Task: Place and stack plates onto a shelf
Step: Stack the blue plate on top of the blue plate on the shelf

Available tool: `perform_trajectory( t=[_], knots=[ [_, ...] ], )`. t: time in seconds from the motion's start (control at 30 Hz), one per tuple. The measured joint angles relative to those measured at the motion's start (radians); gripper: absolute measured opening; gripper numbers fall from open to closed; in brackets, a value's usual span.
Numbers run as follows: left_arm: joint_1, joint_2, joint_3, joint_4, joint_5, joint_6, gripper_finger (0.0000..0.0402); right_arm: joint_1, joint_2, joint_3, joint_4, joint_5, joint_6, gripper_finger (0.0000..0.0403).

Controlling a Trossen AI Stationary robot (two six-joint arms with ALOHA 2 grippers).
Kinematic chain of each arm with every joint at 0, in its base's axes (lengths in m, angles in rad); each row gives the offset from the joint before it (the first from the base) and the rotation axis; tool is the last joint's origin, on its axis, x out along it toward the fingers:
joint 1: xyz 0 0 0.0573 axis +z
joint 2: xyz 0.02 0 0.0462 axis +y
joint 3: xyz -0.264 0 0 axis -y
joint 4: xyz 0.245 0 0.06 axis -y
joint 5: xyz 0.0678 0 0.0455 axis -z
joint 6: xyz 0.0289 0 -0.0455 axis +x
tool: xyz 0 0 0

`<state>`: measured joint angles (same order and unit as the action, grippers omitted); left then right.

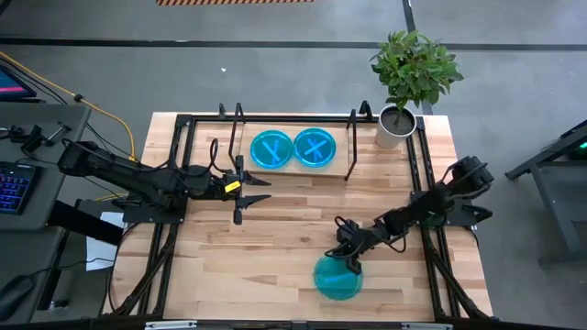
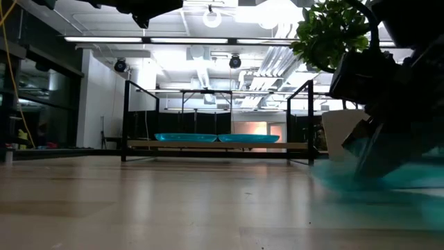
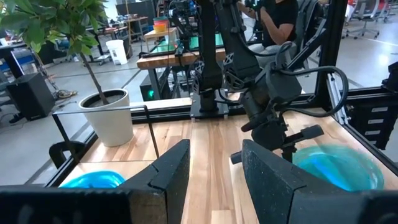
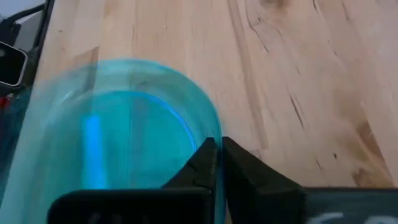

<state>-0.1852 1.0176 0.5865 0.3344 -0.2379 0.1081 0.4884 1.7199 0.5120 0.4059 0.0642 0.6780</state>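
Note:
Two cyan plates (image 1: 271, 149) (image 1: 315, 148) lie flat side by side on the shelf board (image 1: 344, 168) at the table's far side; the low view shows them there too (image 2: 215, 138). More cyan plate (image 1: 338, 277) sits near the table's near edge; I cannot tell how many are stacked there. My right gripper (image 1: 349, 262) is shut at the far rim of that plate (image 4: 118, 137). My left gripper (image 1: 259, 190) hovers open over bare table just near of the shelf, its fingers (image 3: 177, 168) apart and touching nothing. My right gripper pinches the cyan plate's rim (image 4: 208, 134) on its far side, one finger over the plate's inner face and one finger (image 4: 249, 165) outside it. The fingers slant down from the table's far right. Whether the plate is lifted off the table I cannot tell.
A potted plant in a white pot (image 1: 396, 126) stands at the shelf's right end. Black wire frames (image 1: 237, 137) (image 1: 353, 142) rise at both shelf ends. Black frame rails (image 1: 174, 174) (image 1: 424, 174) run along the table's left and right sides. Bare wood lies between shelf and near plate.

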Motion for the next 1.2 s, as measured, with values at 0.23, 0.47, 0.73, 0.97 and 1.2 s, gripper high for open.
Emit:
perform_trajectory(
  t=[0.23,0.47,0.73,0.97,1.2],
  knots=[
    [0.000,-0.054,0.000,0.000,-0.029,0.012,0.0138,-0.050,-0.001,-0.005,0.115,-0.037,-0.051,0.0003],
    [0.000,-0.124,0.000,-0.043,-0.039,-0.023,0.0138,-0.155,-0.006,-0.006,0.294,-0.080,-0.114,0.0000],
    [0.000,-0.179,0.000,-0.087,-0.039,-0.052,0.0138,-0.273,-0.008,0.009,0.607,-0.082,-0.242,0.0000],
    [-0.017,-0.188,0.000,-0.085,-0.039,-0.051,0.0138,-0.356,-0.009,0.174,0.565,-0.004,-0.346,0.0000],
    [-0.071,-0.188,0.000,-0.057,-0.039,0.040,0.0138,-0.497,-0.009,0.420,0.219,0.232,-0.432,0.0000]
  ],
)
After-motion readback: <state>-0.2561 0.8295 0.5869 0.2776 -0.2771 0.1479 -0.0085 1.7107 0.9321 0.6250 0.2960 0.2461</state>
